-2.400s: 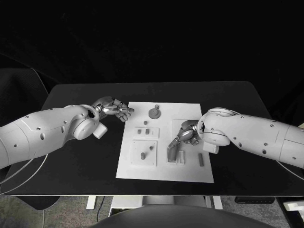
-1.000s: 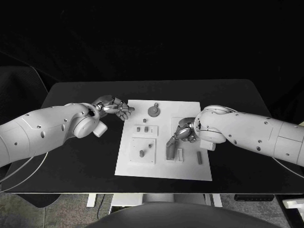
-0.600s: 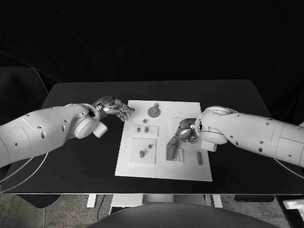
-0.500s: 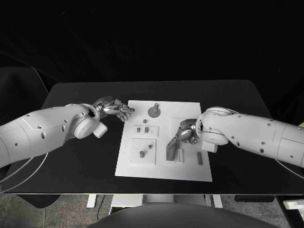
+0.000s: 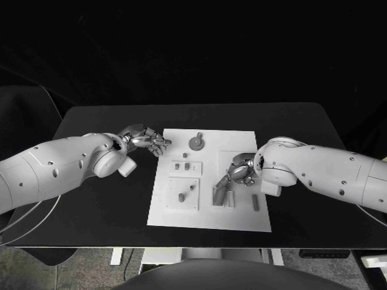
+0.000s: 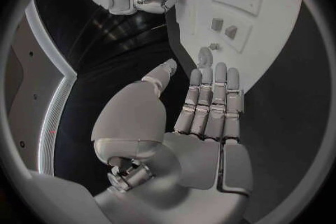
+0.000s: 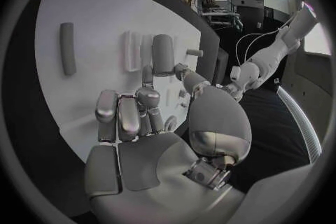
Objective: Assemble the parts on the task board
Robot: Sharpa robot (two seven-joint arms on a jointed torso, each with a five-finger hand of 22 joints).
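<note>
Right hand (image 5: pixel 238 171) pinches a grey part (image 5: pixel 219 194) on the task board (image 5: pixel 246 220)

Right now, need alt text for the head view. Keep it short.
A white task board lies mid-table on a black table, carrying small grey parts. The right hand reaches down onto the board, fingers at a long grey part. The left hand hovers by the board's far left corner, holding nothing.

The white task board (image 5: pixel 213 220) lies flat on the table, long side running away from the robot. Small grey parts sit on it — a round knobbed piece (image 5: pixel 196 143) near the far edge, a flat bar (image 5: pixel 256 203) lying toward the right side.
</note>
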